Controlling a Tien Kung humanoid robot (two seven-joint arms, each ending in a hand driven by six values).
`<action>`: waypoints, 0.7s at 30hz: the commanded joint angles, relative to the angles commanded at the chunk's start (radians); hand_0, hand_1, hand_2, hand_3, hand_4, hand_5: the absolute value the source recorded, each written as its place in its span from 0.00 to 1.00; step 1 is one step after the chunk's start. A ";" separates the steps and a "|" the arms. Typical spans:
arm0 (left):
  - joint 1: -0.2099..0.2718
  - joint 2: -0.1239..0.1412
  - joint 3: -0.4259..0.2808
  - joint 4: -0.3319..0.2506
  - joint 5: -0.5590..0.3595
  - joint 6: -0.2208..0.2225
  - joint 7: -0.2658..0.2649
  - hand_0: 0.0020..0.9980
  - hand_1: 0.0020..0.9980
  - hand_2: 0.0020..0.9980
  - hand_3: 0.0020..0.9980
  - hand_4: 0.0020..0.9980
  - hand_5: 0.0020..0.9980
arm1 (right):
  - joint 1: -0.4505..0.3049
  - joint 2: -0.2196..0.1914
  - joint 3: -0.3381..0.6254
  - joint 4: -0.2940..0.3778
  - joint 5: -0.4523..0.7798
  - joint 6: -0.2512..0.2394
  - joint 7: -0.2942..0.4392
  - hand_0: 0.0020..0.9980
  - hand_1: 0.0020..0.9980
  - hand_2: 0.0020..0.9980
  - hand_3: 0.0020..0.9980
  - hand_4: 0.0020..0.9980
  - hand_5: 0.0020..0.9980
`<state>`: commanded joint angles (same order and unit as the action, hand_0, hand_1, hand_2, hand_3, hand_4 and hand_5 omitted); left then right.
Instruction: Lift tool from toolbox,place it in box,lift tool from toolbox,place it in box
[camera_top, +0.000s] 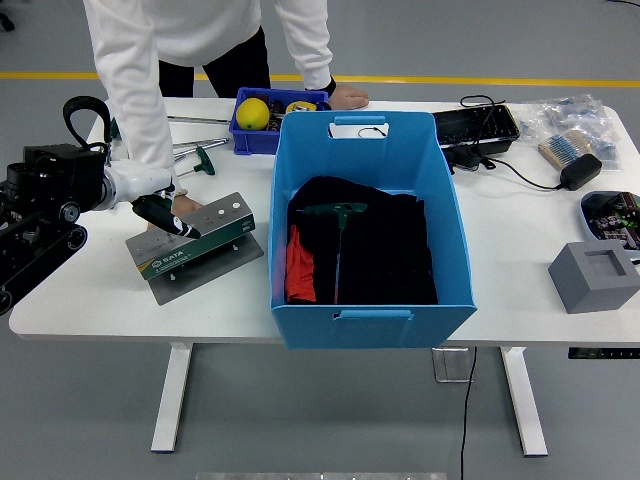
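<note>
While over toolbox (192, 250), left hand (160, 208) lowered, fingers (180, 226) extended

small blue bin (262, 133) with yellow ball (252, 113) | grey block (594, 276) | black tray (476, 127)

The person (190, 45) at the far side is cut off above the chest by the top edge, and one of their hands is partly hidden behind the left hand (165, 212), so its grip cannot be told. The left arm (40, 205) runs off the left edge. The blue box (370, 225) hides the table (520, 250) behind its walls. The T-handle tool's (338, 225) shaft fades into dark cloth (385, 250). The small bin's (272, 122) dark items are too small to name.
</note>
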<state>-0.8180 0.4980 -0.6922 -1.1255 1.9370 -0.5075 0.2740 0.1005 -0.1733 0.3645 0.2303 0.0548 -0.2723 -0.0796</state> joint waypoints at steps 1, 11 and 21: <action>0.000 0.000 0.001 0.002 0.000 0.000 -0.001 0.59 0.46 0.39 0.40 1.00 0.86 | 0.000 0.000 0.000 0.000 0.000 0.000 0.000 0.63 0.61 0.68 0.55 0.76 0.66; 0.000 -0.001 0.007 0.017 -0.006 -0.004 -0.002 0.56 0.37 0.31 0.34 1.00 0.86 | 0.000 0.000 -0.004 -0.001 0.006 0.001 0.001 0.63 0.61 0.68 0.55 0.76 0.66; -0.003 -0.003 0.009 0.033 -0.008 0.005 -0.015 0.52 0.31 0.26 0.29 1.00 0.87 | 0.000 0.000 -0.003 -0.001 0.003 0.001 0.001 0.63 0.61 0.67 0.55 0.76 0.66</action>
<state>-0.8207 0.4946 -0.6833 -1.0926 1.9289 -0.5021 0.2587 0.1006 -0.1732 0.3615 0.2293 0.0581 -0.2716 -0.0790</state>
